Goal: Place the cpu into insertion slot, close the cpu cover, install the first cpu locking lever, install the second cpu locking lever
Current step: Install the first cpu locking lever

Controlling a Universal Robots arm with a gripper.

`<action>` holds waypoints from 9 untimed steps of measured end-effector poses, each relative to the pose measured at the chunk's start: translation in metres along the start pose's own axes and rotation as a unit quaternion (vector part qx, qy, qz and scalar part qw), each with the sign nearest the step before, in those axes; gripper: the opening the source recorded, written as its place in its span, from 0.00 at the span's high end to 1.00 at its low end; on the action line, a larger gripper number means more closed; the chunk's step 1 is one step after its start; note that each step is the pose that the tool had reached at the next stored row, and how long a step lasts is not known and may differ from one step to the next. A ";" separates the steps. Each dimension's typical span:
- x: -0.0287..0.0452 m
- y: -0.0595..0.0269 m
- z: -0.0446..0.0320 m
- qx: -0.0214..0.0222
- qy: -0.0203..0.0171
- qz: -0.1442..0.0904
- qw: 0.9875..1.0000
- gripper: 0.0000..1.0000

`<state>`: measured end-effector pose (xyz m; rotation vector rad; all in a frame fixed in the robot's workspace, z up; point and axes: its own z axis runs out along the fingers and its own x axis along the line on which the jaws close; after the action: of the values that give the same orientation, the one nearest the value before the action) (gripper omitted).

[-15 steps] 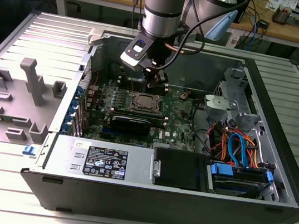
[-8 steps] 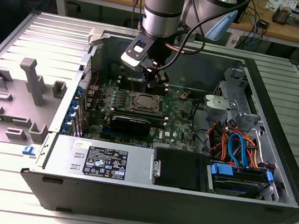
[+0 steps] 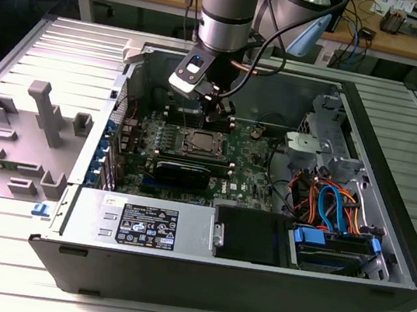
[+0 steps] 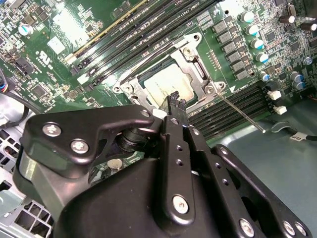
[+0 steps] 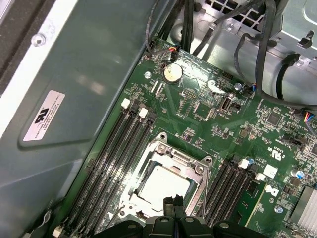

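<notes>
In the exterior view, cpu [image 3: 201, 144]: seen flat on the motherboard [image 3: 244, 179] inside the open case [image 3: 213, 282], near the jaws
Second wrist view, jaws: seen closed together, tips at the cpu cover [image 4: 194, 58] edge
Second wrist view, cpu [image 4: 166, 83]: framed by the cpu cover
First wrist view, cpu cover [image 5: 171, 154]: laid flat around the cpu [image 5: 163, 186]

- In the exterior view my arm [image 3: 228, 10] is a silver-grey cylinder with a dark band around it.
- At the wrist I see a white block with a blue patch [image 3: 192, 73].
- A dark cable [image 3: 251, 70] curves in beside the wrist.
- In the second wrist view the gripper [image 4: 174, 99] is matt black, with rounded link plates and a slim bar with small holes.
- Silver screws [image 4: 52, 130] stud the plates.
- The jaws are narrow and black.
</notes>
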<state>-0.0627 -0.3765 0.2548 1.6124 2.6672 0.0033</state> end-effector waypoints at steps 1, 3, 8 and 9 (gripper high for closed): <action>-0.0001 -0.0001 0.0000 0.000 0.000 -0.001 1.000 0.89; -0.0001 0.0000 0.0000 0.000 0.000 -0.008 1.000 0.89; -0.0001 -0.0001 0.0000 -0.001 0.001 -0.046 0.999 0.89; 0.0000 -0.0001 0.0001 -0.001 0.001 -0.060 0.998 0.89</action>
<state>-0.0628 -0.3766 0.2547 1.4487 2.7598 0.0056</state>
